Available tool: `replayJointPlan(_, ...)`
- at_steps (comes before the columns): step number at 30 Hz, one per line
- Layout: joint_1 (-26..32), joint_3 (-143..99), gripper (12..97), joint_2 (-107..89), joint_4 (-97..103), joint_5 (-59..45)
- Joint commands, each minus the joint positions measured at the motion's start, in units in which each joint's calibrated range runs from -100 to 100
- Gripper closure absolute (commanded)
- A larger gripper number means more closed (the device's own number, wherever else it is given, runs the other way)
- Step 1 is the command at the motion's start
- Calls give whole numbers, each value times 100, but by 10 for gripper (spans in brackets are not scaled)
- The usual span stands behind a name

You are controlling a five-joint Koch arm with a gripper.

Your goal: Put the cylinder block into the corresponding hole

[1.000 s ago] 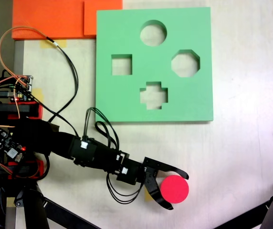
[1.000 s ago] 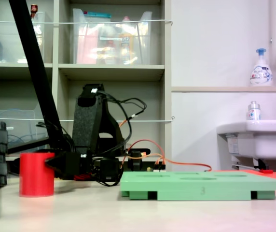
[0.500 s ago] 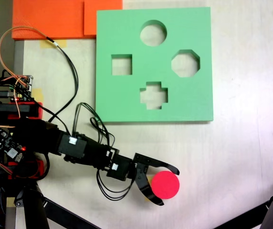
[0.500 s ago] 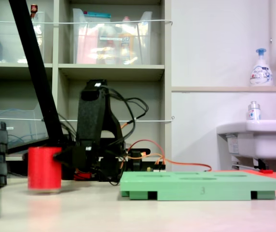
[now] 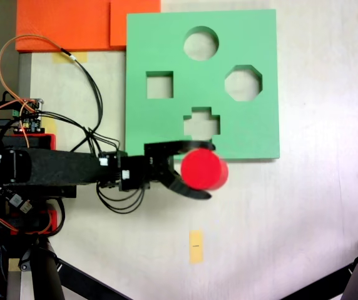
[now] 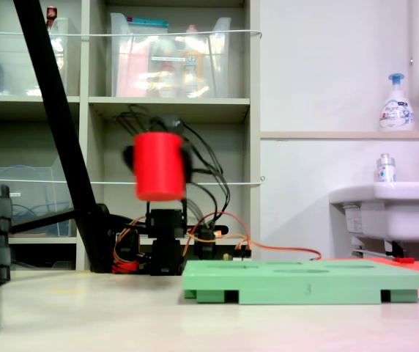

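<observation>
A pale worktop (image 5: 317, 212) stands in front of an open shelving unit (image 6: 173, 110), with a white sink (image 6: 385, 213) off to the right in the low fixed view. The largest thing on the worktop is one square green foam board (image 5: 254, 37), lying toward the far edge as the top-down fixed view shows it, with four cut-outs: one circle, one octagon, one square and one cross. Beyond its far left corner lie orange foam sheets (image 5: 60, 25). The single black arm (image 5: 47, 167) reaches in from the left edge, trailing black and orange wires.

Its gripper (image 5: 204, 169) has its two jaws set narrowly around one short bright red foam cylinder block (image 5: 203, 169), gripping it at the sides. In the low fixed view the block (image 6: 158, 166) hangs well above the worktop, upright, a little blurred. From above it sits over the near edge of the board, just below the cross-shaped cut-out.

The step in hand looks like the carry. The circular hole (image 5: 201, 44) lies near the board's far edge, well apart from the block, so the next move calls for reaching on across the board, past the cross, centring the block over the circle and lowering it upright. One small yellow tape strip (image 5: 195, 245) marks the worktop nearer the front edge.
</observation>
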Motion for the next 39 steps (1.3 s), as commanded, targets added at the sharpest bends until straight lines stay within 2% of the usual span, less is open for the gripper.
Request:
replayJointPlan(1, 381, 178, 780, -261, 52, -54)
replayJointPlan(6, 977, 457, 759, 116, -160, -103)
replayJointPlan(13, 1485, 1264, 760, 856, -805, -147)
replayJointPlan(26, 2022, 2710, 760, 3580, -757, -142)
replayJointPlan(39, 2203, 3777, 759, 5228, -709, -142)
